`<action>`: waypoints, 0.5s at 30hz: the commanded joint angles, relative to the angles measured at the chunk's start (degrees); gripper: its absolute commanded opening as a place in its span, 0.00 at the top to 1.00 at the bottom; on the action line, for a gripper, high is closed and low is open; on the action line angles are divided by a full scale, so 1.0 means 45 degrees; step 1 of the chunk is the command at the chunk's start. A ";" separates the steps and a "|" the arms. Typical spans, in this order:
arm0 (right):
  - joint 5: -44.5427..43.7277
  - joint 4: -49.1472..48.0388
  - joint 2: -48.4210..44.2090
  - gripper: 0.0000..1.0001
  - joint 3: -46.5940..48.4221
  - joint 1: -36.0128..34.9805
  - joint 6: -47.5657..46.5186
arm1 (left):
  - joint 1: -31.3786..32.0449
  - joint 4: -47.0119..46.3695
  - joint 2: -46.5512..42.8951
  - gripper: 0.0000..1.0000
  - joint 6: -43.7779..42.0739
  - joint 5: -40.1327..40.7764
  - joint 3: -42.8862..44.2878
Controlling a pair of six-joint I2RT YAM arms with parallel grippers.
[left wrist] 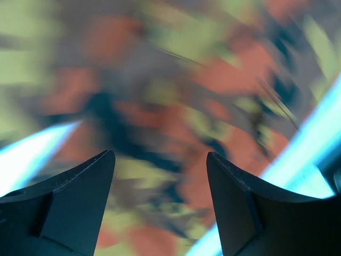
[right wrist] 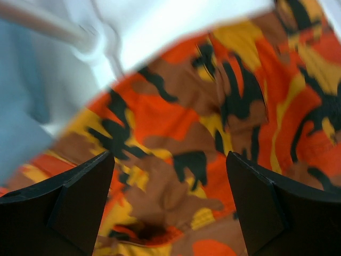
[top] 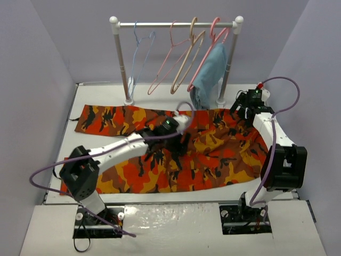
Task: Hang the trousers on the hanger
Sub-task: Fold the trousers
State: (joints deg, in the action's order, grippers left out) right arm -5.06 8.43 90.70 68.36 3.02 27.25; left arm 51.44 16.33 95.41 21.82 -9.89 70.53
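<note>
The camouflage trousers lie spread flat across the table, legs running to the left. The light-blue wire hanger hangs at the left end of the rail, apart from both grippers. My left gripper is open and empty, close over the middle of the trousers. Its view is blurred, with camouflage cloth between the fingers. My right gripper is open and empty, just above the trousers' far right end. Cloth fills its view below the open gripper.
A white clothes rail stands at the table's back. It carries two pink hangers, a tan hanger and a light-blue garment. Its right post and the blue garment are close to my right gripper. Walls enclose both sides.
</note>
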 commanded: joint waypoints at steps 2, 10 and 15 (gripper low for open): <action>-0.0407 0.0068 -0.0030 0.17 -0.0961 0.0314 0.0457 | -0.2337 0.0641 -0.1679 0.34 0.0560 0.1454 -0.0562; -0.0340 -0.0135 0.1272 0.17 0.0019 0.0461 0.0135 | -0.6628 0.0568 -0.1383 0.34 0.0864 0.2129 -0.0895; -0.0438 -0.0142 0.2122 0.17 0.0524 0.0487 0.0304 | -0.9338 0.0279 0.0042 0.34 0.1102 0.2771 -0.0070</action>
State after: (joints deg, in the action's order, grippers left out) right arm -5.15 9.72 99.02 67.49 4.95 28.24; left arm 16.06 19.51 92.26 25.06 -0.86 65.25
